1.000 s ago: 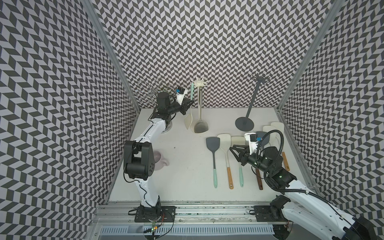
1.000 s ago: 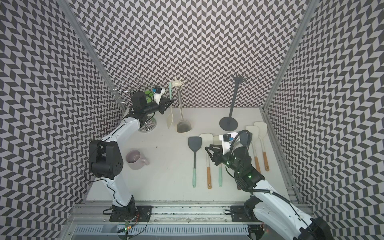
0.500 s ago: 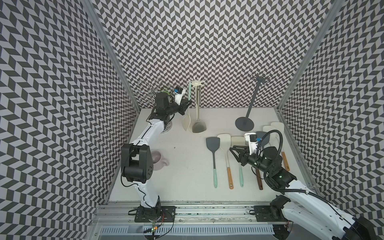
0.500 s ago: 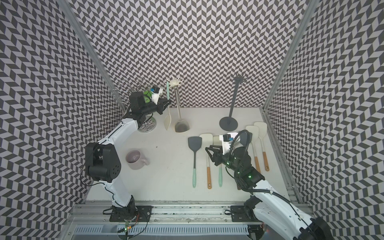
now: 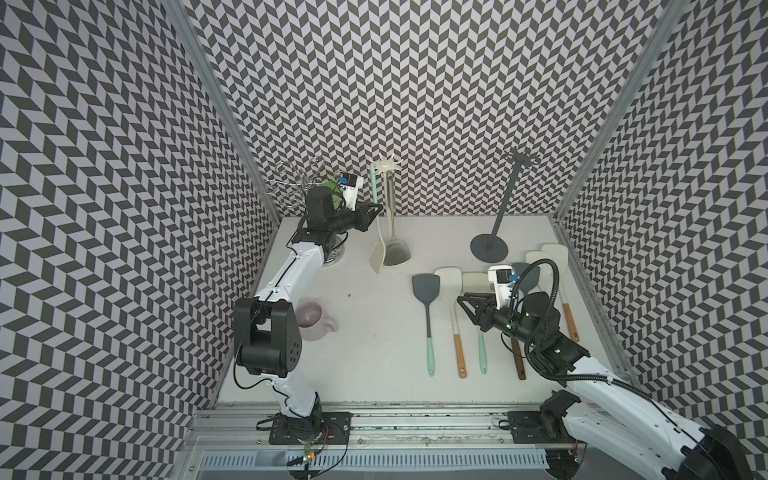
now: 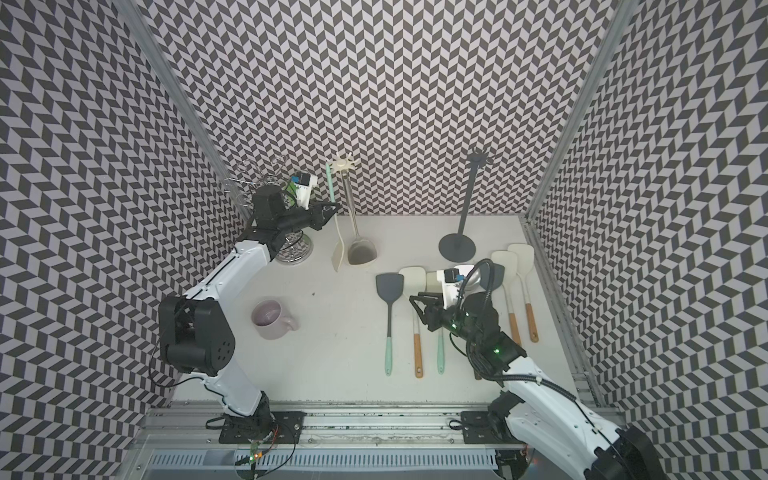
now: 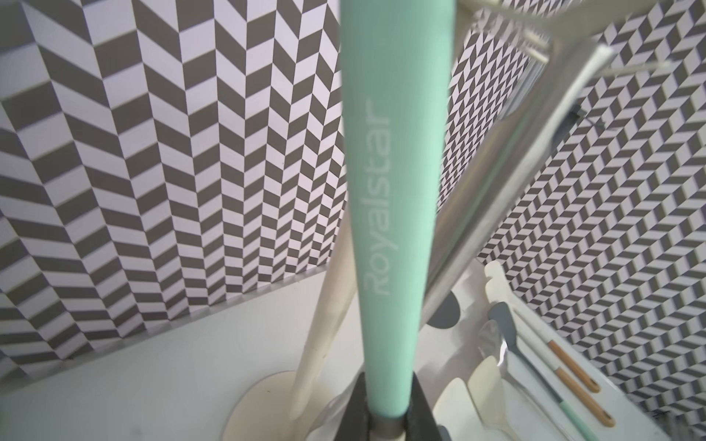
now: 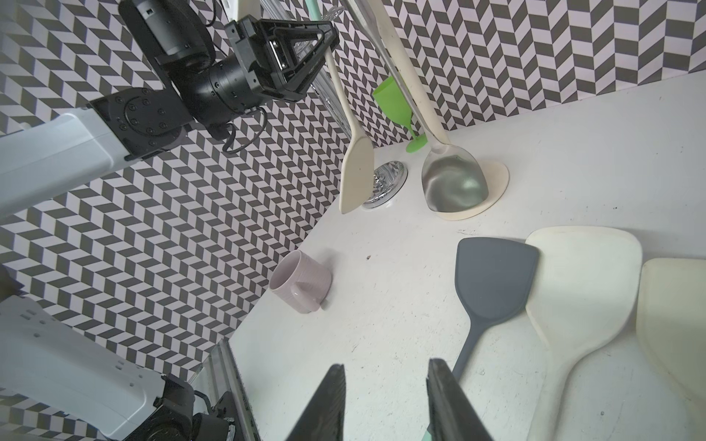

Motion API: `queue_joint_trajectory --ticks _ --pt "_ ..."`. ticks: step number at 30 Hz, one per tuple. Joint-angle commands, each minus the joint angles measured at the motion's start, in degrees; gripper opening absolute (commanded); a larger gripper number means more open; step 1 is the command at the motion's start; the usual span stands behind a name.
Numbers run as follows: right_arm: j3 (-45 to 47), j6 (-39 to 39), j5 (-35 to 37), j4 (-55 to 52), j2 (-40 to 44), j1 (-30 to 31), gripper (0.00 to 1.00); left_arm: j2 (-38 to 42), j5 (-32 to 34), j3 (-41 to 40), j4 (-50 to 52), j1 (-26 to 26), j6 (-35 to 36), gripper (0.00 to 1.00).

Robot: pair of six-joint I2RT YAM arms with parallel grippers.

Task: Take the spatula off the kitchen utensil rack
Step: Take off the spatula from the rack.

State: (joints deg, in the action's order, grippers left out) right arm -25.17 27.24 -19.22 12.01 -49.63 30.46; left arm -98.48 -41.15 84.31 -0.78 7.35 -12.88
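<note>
The spatula [image 5: 376, 257] [image 6: 338, 254] has a cream blade and a mint handle [image 7: 389, 191]. It hangs slanted beside the cream kitchen utensil rack [image 5: 386, 167] [image 6: 343, 165], its handle top against the rack's star-shaped head and its blade [image 8: 357, 172] just above the table. My left gripper [image 5: 375, 204] [image 6: 335, 205] [image 7: 389, 401] is shut on the lower end of the mint handle. A steel ladle [image 5: 397, 253] [image 8: 454, 183] hangs on the same rack. Over the lying utensils, my right gripper [image 5: 465, 308] [image 6: 417, 306] [image 8: 386, 368] stands open and holds nothing.
A dark grey rack [image 5: 489, 249] stands at the back right. Several spatulas [image 5: 426, 291] lie in a row on the right half of the table. A pink mug [image 5: 311, 320] stands upright by the left arm. A wire stand [image 5: 297, 183] with a green glass [image 8: 395, 103] fills the back left corner.
My left gripper has drawn the spatula's handle slightly to the left, and the rack's head has leaned left with it. The right arm has not moved.
</note>
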Motion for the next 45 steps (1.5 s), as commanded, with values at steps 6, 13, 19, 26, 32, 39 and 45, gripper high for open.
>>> queue_joint_trajectory --ticks 6,13,19,26,32,39,45 --pt "-0.40 0.83 -2.35 1.97 -1.00 -0.23 0.36 5.93 -0.95 0.91 -5.53 -0.54 -16.42 0.00" --pt "0.50 0.88 -2.75 1.37 0.64 -0.30 0.36 7.29 3.78 3.10 -2.08 -0.43 -20.94 0.00" --pt "1.96 1.23 -2.75 1.43 2.84 -0.28 0.36 9.90 10.23 2.88 3.63 -0.15 -19.80 0.00" --pt "2.76 1.71 -3.82 1.36 3.70 -0.29 0.36 10.53 11.44 2.19 9.52 -0.85 -15.56 0.00" --pt "2.11 1.50 -4.86 0.78 3.74 -0.31 0.36 14.72 11.25 -0.09 9.69 -1.45 -13.66 0.00" --pt "-0.08 0.50 -4.00 0.98 3.50 -0.27 0.36 28.30 23.34 -14.97 -3.74 6.94 -6.71 0.00" --pt "-6.39 -1.80 -2.84 -2.83 3.22 -0.24 0.37 33.39 31.31 -28.72 -16.46 18.25 1.68 0.00"
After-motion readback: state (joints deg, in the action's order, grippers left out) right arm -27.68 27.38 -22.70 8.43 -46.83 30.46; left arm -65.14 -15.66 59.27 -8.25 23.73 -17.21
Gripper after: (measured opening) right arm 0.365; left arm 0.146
